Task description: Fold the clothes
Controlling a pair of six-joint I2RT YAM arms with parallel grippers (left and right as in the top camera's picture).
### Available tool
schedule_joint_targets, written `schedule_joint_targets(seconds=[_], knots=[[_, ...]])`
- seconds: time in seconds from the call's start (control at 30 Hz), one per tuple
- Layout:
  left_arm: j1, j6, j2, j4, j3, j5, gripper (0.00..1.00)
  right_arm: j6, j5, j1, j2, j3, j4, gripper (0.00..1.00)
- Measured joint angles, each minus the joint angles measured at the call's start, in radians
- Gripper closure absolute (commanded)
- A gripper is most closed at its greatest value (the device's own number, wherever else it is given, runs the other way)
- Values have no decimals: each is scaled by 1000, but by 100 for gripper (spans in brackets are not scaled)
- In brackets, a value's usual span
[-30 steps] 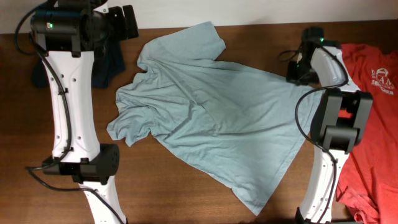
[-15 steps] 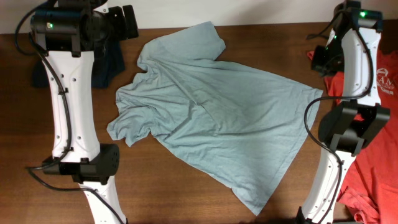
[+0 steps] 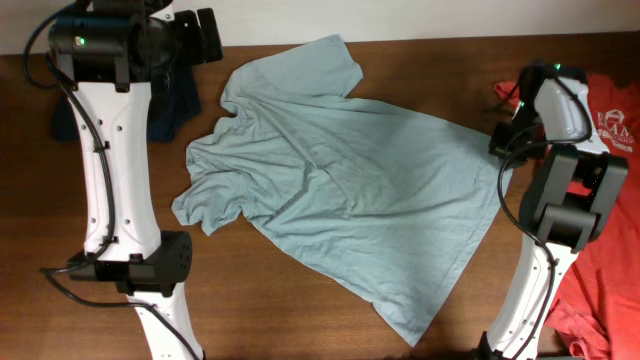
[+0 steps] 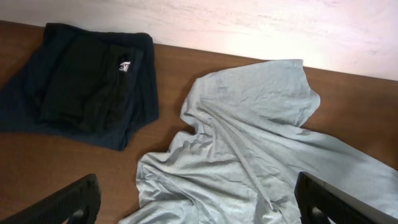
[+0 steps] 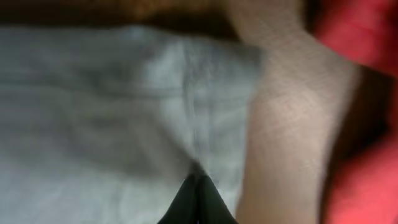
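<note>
A light blue T-shirt point(image 3: 340, 190) lies spread and wrinkled across the brown table, collar end to the left, hem to the right. In the left wrist view the T-shirt point(image 4: 249, 143) shows its sleeve and creased shoulder. My left gripper point(image 3: 195, 40) is open and empty, its fingers wide apart point(image 4: 199, 211) above the shirt's upper left part. My right gripper point(image 3: 503, 140) is at the shirt's right corner. In the right wrist view its fingers point(image 5: 198, 186) are pressed together on the blue fabric point(image 5: 112, 112), where a crease runs up from the tips.
A folded dark navy garment point(image 3: 175, 100) lies at the back left and shows in the left wrist view point(image 4: 87, 81). A red T-shirt point(image 3: 600, 200) lies along the right edge, close to the right arm, and shows in the right wrist view point(image 5: 354, 31). Bare table point(image 3: 300, 320) shows at the front.
The right arm swung right and up from the shirt's back edge, then came down at the shirt's right corner. The shirt and the left arm have not moved.
</note>
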Motion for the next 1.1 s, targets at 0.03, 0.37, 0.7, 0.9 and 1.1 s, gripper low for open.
schedule_joint_targets(seconds=[0.03,0.37,0.7,0.9,1.1], knots=[[0,0,0,0,0,0,1,-6,2,0,0,-21,29,96],[0,-3,0,0,0,-3,1,-35,27,0,-63,-132,272,96],[0,-3,0,0,0,-3,1,-86,102,-3,-60,-142,427,96],[0,-3,0,0,0,-3,1,-119,106,-27,-24,-63,384,96],[0,-3,0,0,0,-3,1,-126,100,-42,27,184,217,84]])
